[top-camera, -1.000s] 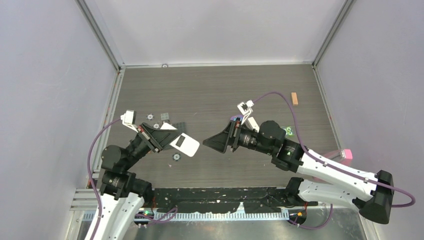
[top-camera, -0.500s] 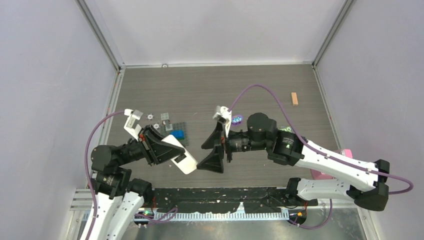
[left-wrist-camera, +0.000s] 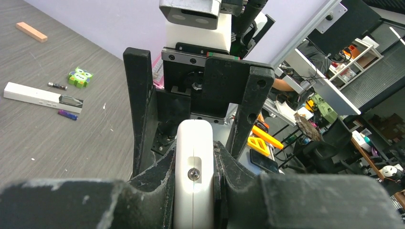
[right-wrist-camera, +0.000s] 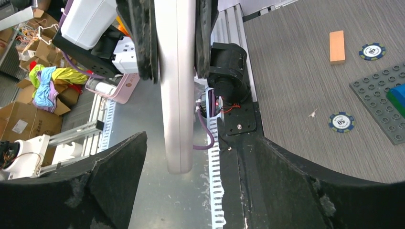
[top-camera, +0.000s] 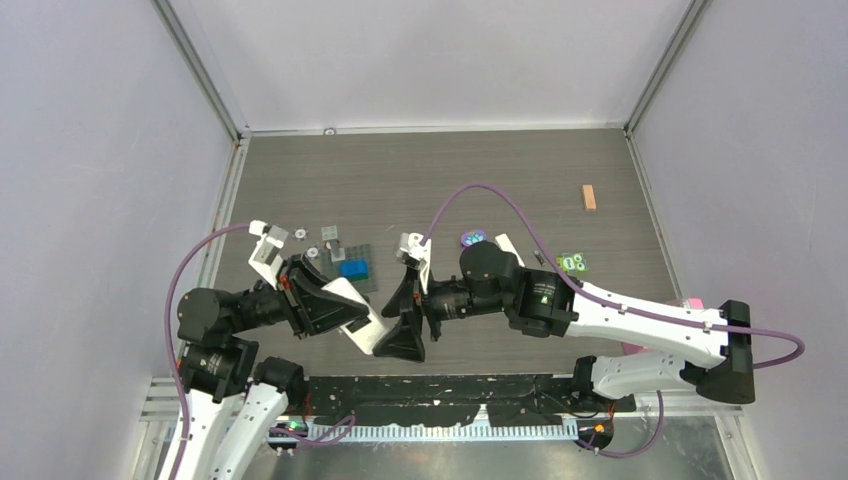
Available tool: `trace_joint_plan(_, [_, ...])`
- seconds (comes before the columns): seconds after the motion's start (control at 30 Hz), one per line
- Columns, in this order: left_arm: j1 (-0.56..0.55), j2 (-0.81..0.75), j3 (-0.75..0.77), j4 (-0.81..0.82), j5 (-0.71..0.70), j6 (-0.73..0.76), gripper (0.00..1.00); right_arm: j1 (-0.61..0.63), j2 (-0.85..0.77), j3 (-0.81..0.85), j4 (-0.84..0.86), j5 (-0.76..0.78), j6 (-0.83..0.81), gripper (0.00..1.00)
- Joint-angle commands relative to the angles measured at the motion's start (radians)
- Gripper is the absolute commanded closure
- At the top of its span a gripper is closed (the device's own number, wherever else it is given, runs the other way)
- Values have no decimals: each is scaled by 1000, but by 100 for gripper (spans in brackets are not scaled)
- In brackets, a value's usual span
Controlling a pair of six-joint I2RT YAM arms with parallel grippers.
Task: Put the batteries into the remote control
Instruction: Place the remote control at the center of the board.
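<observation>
My left gripper (left-wrist-camera: pixel 193 160) is shut on the wider white remote (left-wrist-camera: pixel 193 191), held edge-on above the near edge of the table (top-camera: pixel 365 330). My right gripper (top-camera: pixel 405 318) is open, and its fingers straddle the free end of that white remote (right-wrist-camera: pixel 177 95) without touching it. The long narrow white remote control with a black end (left-wrist-camera: pixel 43 97) lies on the table in the left wrist view. A dark battery (left-wrist-camera: pixel 57 86) lies beyond it and a blue-purple battery (left-wrist-camera: pixel 68 114) in front of it. The reddish-orange battery is out of view.
A grey studded baseplate with a blue brick (top-camera: pixel 352 268) lies by the left arm, with small poker chips around it. A wooden block (top-camera: pixel 589 197) lies far right, a green toy (top-camera: pixel 572 262) and a purple chip (top-camera: pixel 473 238) near the right arm.
My left gripper has swung the wide white remote toward the near edge. My right arm has moved left and nearer, and its open fingers now flank the remote's end.
</observation>
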Motion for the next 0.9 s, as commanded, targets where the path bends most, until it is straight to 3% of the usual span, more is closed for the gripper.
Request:
trace_joint_plan(0.0, [-4, -17, 29, -7, 13, 7, 100, 12, 24, 57, 109, 25, 28, 17])
trace_joint_plan(0.23, [-4, -31, 24, -9, 14, 1, 100, 19, 80, 75, 128, 22, 43, 31])
trace_joint_plan(0.57, [-4, -28, 31, -18, 8, 1, 100, 20, 105, 83, 106, 32, 53, 82])
trace_joint_plan(0.8, [-4, -22, 30, -15, 5, 6, 100, 20, 91, 81, 98, 52, 54, 85])
trace_joint_plan(0.87, [-4, -23, 30, -21, 0, 11, 84, 19, 83, 79, 98, 60, 57, 87])
